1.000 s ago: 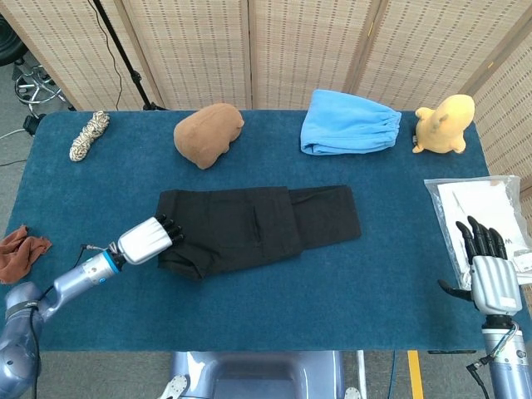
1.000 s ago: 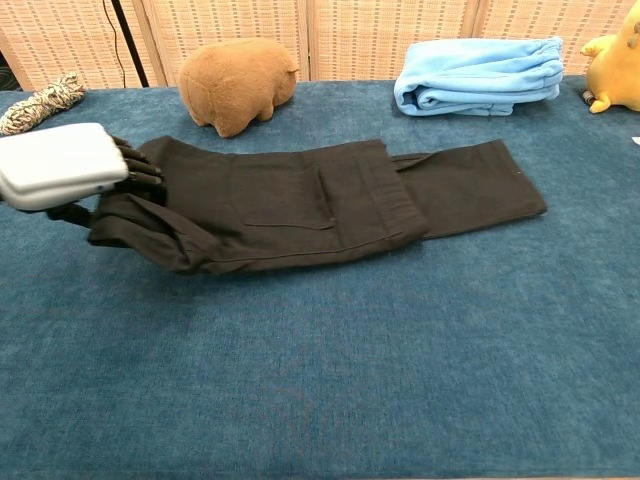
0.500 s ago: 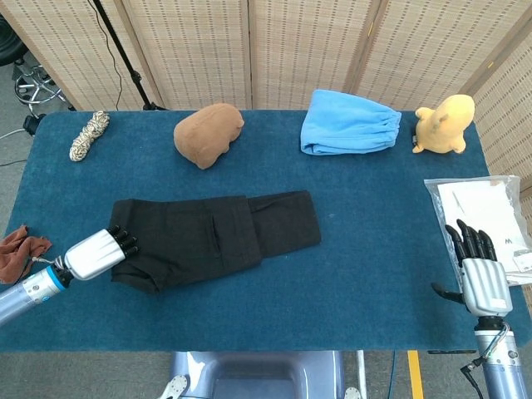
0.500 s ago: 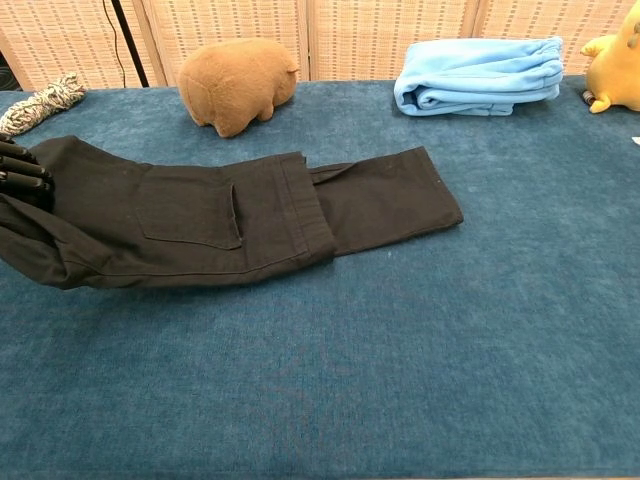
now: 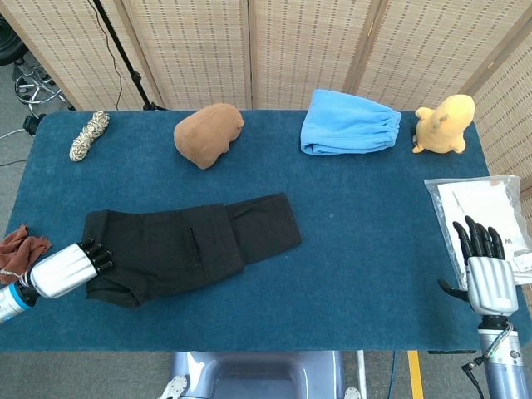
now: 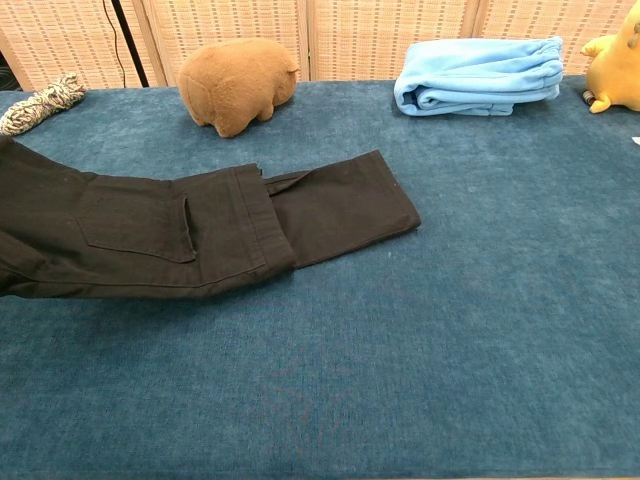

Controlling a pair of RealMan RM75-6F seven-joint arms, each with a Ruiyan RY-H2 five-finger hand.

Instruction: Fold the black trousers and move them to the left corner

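The folded black trousers [image 5: 187, 245] lie on the blue table [image 5: 357, 274], left of centre, and stretch off the left edge in the chest view [image 6: 150, 235]. My left hand [image 5: 66, 268] grips their left end near the table's front left side; it is out of frame in the chest view. My right hand [image 5: 485, 270] hovers at the table's front right edge, fingers spread and pointing toward the back, holding nothing.
Along the back sit a coiled rope [image 5: 88, 135], a brown plush [image 5: 208, 133], a folded light-blue cloth [image 5: 349, 123] and a yellow plush toy [image 5: 445, 123]. A clear plastic bag [image 5: 478, 208] lies at the right edge. A rust-coloured rag [image 5: 18, 251] lies at the left edge.
My left hand has dragged the trousers steadily leftward across the table, toward the left edge. The right hand has barely moved.
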